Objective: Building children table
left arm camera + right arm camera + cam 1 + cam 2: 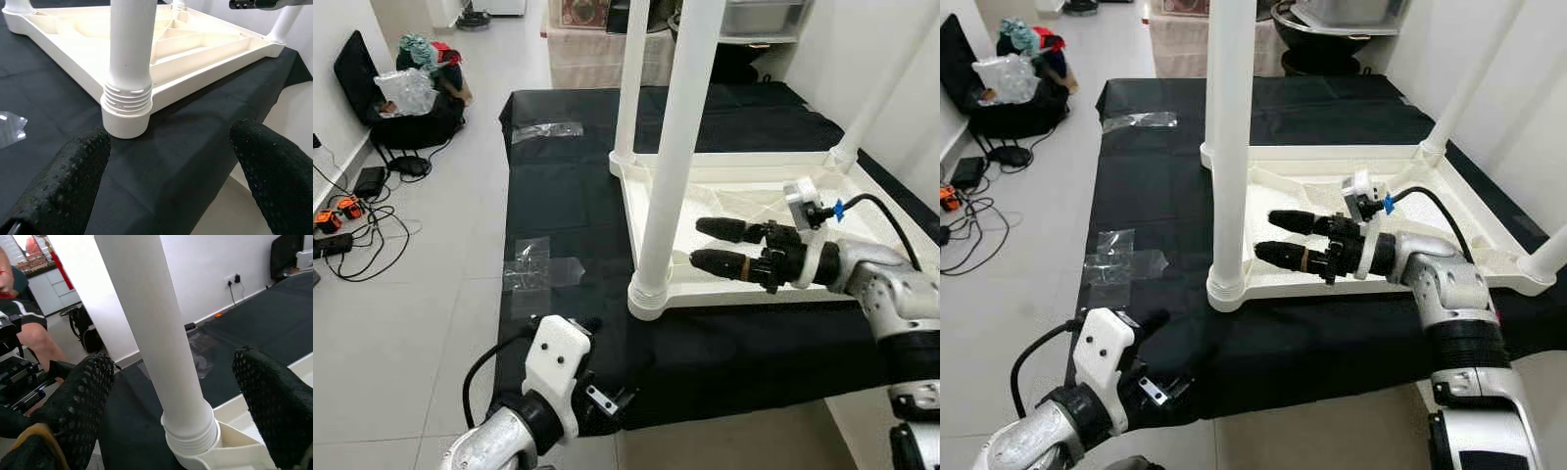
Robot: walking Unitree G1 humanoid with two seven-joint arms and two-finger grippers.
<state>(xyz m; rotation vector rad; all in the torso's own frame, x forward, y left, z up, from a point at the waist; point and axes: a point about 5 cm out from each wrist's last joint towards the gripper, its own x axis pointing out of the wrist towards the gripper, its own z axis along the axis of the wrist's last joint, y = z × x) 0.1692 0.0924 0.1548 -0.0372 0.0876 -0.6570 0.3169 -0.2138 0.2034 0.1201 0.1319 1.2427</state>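
Your right gripper (710, 245) is wide open and holds nothing, its two fingers pointing at the near leg (673, 157), just short of it. That leg stands screwed into the corner of the upturned white table (724, 191) on the black cloth (568, 176). Your left gripper (171, 181), open and empty, hovers below that corner.

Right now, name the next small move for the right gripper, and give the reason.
Probably ease the right gripper forward and close on the near white plastic table leg: its fingers are open, level with the leg and short of it, and the leg stands upright in the upturned tabletop's corner socket.
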